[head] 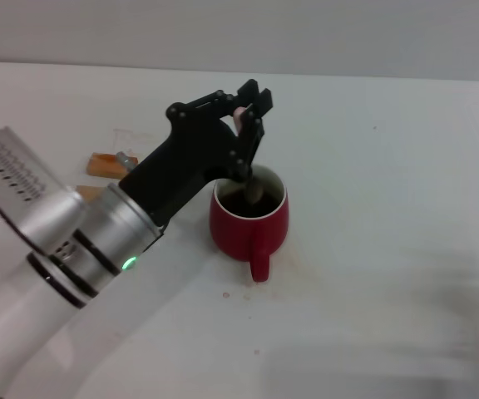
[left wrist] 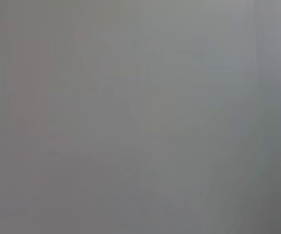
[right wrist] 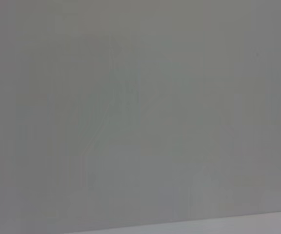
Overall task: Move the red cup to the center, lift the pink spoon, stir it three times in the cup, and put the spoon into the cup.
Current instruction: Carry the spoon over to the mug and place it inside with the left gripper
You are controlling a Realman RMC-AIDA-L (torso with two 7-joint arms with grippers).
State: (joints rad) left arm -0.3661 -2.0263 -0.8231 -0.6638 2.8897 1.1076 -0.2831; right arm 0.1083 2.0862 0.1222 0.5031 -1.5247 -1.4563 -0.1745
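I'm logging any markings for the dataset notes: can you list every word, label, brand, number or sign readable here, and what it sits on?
None can be read.
The red cup: plain, no print showing.
The left hand, shut on the pink spoon over the cup: no lettering visible; the arm shows only a green light.
The wooden blocks and the table: only faint stains.
Both wrist views show flat grey and no text.

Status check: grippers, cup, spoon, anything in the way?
Left gripper shut on spoon, over the cup. Spoon bowl in the liquid. Right gripper unseen. Wooden blocks behind, clear.
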